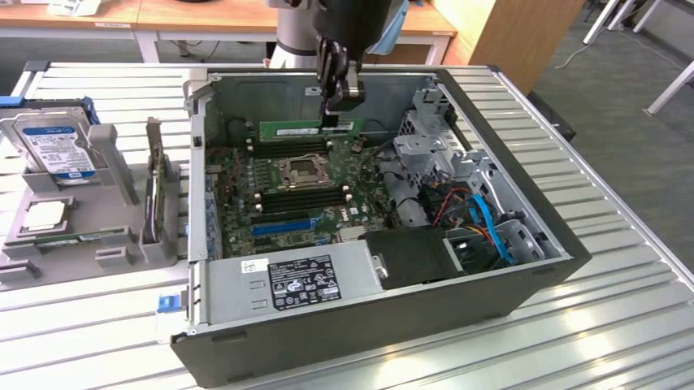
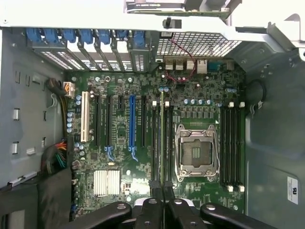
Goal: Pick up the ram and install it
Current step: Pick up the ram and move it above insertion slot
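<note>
Slatted metal surface (image 1: 607,325) out in front, and on it one open computer case (image 1: 542,268) lying on its side, motherboard (image 1: 233,175) facing up. One arm reaches in from above with one pincer (image 1: 338,110), and it is clamped on one ram (image 1: 298,128), gripping the stick nearer its end on the exterior view's right. The ram stands on its long edge, green face toward the exterior camera, its long axis running from the exterior view's left to the exterior view's right, parallel to the case's far wall. It sits on the near side of the one empty processor socket (image 1: 304,172), well above the board; it touches no slot. From the wrist, the ram (image 2: 162,133) shows edge-on as a thin line leading straight away from the pincer (image 2: 162,190), lined up with the black memory slots (image 2: 155,143) just beside the socket (image 2: 197,152). More memory slots (image 2: 231,143) lie on the socket's other side. One blue slot (image 2: 132,126) and one white slot (image 2: 85,117) show further across the board. One power supply (image 1: 292,280) fills the case's near end. Off to the exterior view's left, one grey rack (image 1: 114,252) carries one hard drive (image 1: 49,146) and one processor chip (image 1: 44,215).
</note>
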You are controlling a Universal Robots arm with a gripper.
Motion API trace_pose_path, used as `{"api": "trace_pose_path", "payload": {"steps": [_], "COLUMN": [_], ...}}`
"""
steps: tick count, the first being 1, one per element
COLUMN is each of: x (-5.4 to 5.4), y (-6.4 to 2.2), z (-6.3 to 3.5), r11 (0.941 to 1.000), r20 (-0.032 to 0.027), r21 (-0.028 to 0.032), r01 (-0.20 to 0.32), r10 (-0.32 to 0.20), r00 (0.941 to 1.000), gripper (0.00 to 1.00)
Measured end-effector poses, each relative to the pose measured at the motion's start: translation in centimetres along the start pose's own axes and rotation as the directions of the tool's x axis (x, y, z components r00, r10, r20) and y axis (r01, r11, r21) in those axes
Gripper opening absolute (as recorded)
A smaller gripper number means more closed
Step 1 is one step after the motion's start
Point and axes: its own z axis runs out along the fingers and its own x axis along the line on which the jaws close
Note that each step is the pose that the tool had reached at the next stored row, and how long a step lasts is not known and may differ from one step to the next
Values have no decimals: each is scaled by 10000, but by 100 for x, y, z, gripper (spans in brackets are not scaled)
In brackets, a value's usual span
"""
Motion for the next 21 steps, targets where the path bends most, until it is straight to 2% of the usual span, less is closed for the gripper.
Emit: {"api": "trace_pose_path", "payload": {"steps": [13, 21], "x": [4, 5], "y": [-5, -22], "z": [118, 122], "r11": [10000, 10000], "r20": [-1, -1], "r21": [0, 0], "r01": [0, 0], "r10": [0, 0], "r00": [10000, 10000], "gripper": [12, 12]}}
